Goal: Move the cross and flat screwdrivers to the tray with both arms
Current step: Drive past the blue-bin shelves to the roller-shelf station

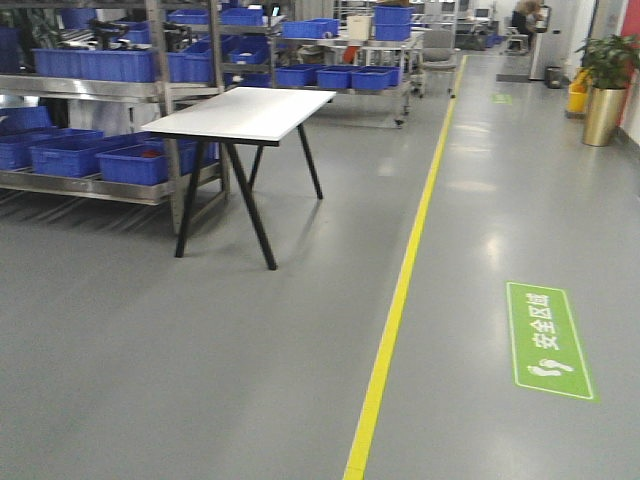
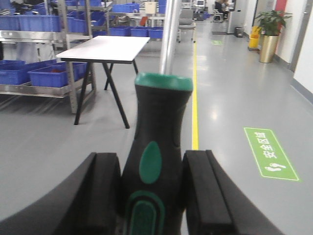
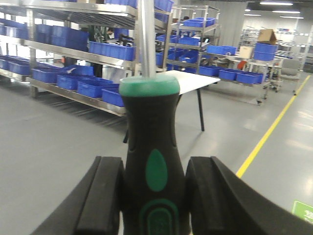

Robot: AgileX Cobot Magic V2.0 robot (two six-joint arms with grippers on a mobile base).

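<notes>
1. The shelves (image 1: 90, 90) run along the left side and hold rows of blue bins (image 1: 75, 155). That keeps the storage off the walkway, which the yellow line (image 1: 400, 290) marks on the floor.
2. The white table (image 1: 250, 112) stands just in front of the shelves, well apart from the camera. It is probably the work surface, but that is only a guess. The tray shows in no view, so I cannot tell where the tools must go.
3. The left gripper (image 2: 151, 169) is pinching the first screwdriver (image 2: 161, 112), with one pad pressed on each side of the fat handle. The shaft points up and out of the picture. The thick handle likely gives the pads more to bite on than the thin shaft would.
4. The right gripper (image 3: 154, 171) clamps the second screwdriver (image 3: 149, 112) the same way, handle between the pads and shaft upward.
5. Both tips are out of frame, so I cannot tell which is cross and which is flat. Both tools hang above the floor, which suggests they are mid-carry.
</notes>
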